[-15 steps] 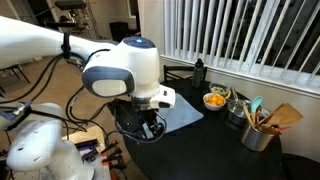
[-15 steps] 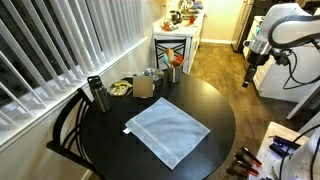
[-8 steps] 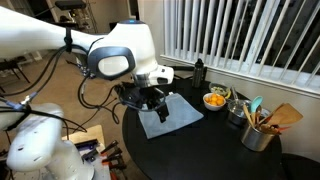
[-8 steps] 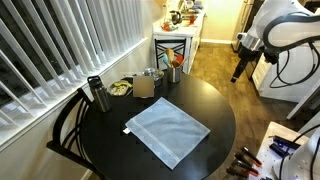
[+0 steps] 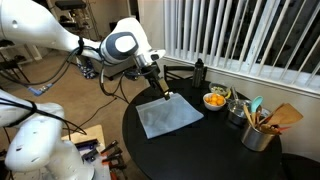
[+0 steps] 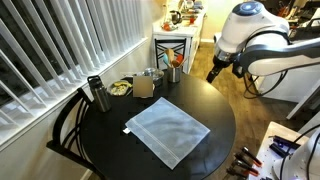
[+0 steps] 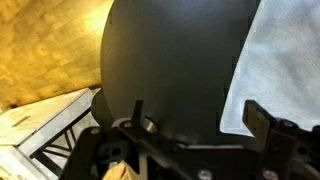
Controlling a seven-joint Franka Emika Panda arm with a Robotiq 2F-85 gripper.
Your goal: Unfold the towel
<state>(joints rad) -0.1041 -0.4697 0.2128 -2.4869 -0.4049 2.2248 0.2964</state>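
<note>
Trainee: Towel location in the outside cameras?

Engineer: In an exterior view the towel (image 5: 170,116) lies flat on the round black table (image 5: 205,152). It is near the bowl of oranges (image 5: 214,100) but apart from it. The gripper (image 5: 165,93) appears over the towel's far corner. Its height above the cloth and the state of its jaws cannot be read there. In an exterior view the towel (image 6: 167,130) occupies the middle of the table (image 6: 215,108). The gripper (image 6: 212,76) hangs near the table rim, clear of the cloth.

Trainee: Wrist view?

Engineer: Both fingers (image 7: 262,118) stand spread wide, with nothing between them. The towel (image 7: 285,55) enters at upper right, its edge resting on the dark tabletop (image 7: 170,60). Wooden floor (image 7: 45,50) shows beyond the rim.

Trainee: Handling properties?

Engineer: The cloth is judged thin, light and limp. It has no stiffness, so it should drape from any hold and may slide on the smooth tabletop. It is not fragile.

- Recommended hold: a corner or free edge of the upper layer only, pinched low against the table.
- Which edge carries the fold cannot be determined from these views.
- Risk: pinching every layer would lift the whole cloth rather than open it.
</note>
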